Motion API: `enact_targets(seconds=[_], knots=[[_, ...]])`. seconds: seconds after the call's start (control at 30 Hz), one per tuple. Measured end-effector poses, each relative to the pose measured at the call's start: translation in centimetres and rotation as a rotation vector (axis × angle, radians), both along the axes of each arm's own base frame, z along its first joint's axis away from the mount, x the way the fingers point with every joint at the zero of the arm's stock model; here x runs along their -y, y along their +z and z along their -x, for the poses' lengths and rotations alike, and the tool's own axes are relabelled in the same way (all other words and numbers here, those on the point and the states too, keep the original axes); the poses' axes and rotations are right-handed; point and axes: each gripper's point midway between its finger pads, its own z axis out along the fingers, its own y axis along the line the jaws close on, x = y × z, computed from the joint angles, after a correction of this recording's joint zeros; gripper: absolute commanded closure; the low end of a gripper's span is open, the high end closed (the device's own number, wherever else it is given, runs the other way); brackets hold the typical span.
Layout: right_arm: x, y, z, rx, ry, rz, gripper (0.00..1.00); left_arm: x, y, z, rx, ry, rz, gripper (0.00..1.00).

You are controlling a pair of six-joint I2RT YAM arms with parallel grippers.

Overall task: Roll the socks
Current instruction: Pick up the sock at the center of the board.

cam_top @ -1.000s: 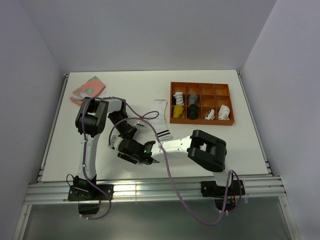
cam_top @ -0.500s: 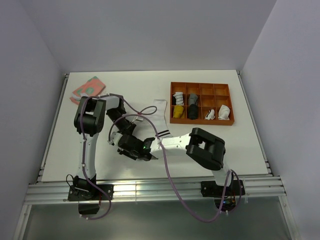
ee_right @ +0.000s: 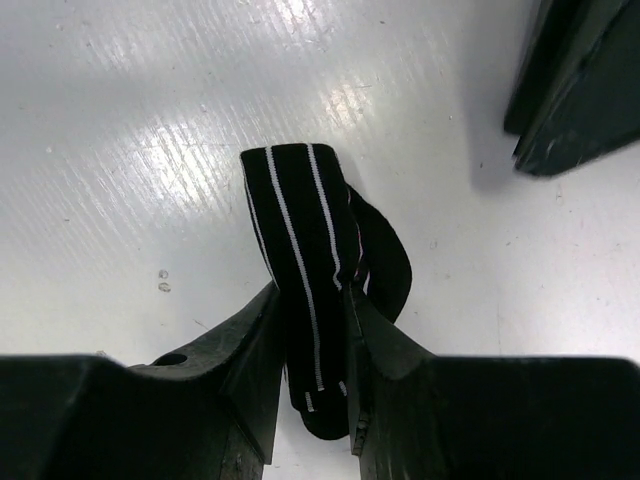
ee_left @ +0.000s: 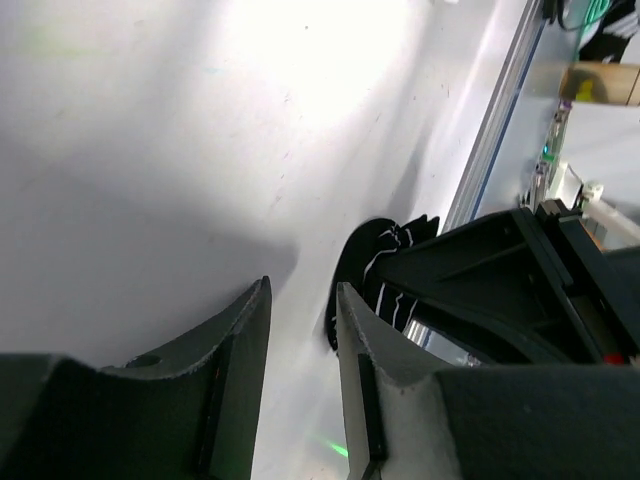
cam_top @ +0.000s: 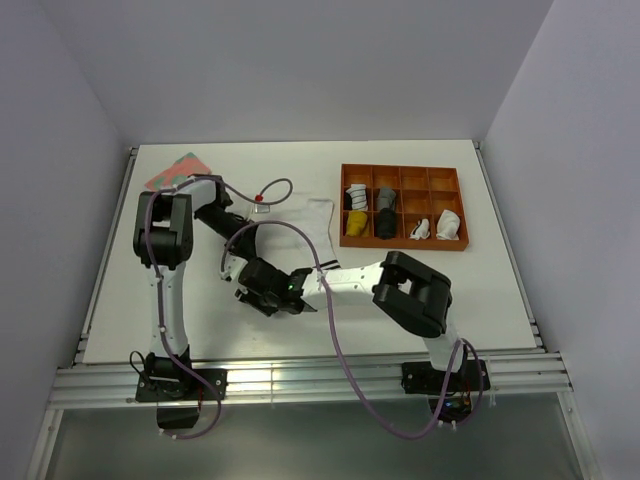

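Observation:
My right gripper [ee_right: 312, 295] is shut on the black sock with thin white stripes [ee_right: 300, 230], folded over and resting on the white table. In the top view the right gripper [cam_top: 264, 290] is left of centre and hides that sock. My left gripper [ee_left: 302, 290] is slightly open and empty, just beside the black sock [ee_left: 385, 265]; from above, the left gripper [cam_top: 236, 262] is close behind the right one. The white sock with black cuff bands [cam_top: 320, 228] lies flat behind them. The pink and teal sock [cam_top: 178, 170] lies at the far left corner.
An orange compartment tray [cam_top: 402, 172] holding several rolled socks stands at the back right. A purple cable [cam_top: 275, 185] loops over the table behind the left arm. The left gripper's fingers [ee_right: 570, 80] show at the upper right of the right wrist view.
The left arm's elbow has swung back and to the left, and its cable loop has moved toward the back. The right gripper has barely moved, but has now closed on the black sock.

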Motion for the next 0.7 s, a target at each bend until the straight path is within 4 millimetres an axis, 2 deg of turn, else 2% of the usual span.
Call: enact_targets(seconds=[0.17, 0.47, 0.57, 0.7], knots=[[0.2, 0.1, -0.1, -0.055, -0.031, -0.037, 1.00, -1.1, 1.1, -1.1, 0.049, 0.050, 0.023, 0.63], [1.3, 0.4, -0.1, -0.173, -0.086, -0.107, 1.00, -1.1, 3.5, 0.1, 0.112, 0.043, 0.060, 0.71], [2.1, 0.5, 0.0, -0.213, -0.112, -0.115, 1.00, -1.3, 4.0, -0.4, 0.112, 0.080, 0.086, 0.73], [3.3, 0.7, -0.4, -0.254, -0.165, -0.117, 1.00, -2.6, 4.9, -1.5, 0.114, 0.170, 0.130, 0.73]])
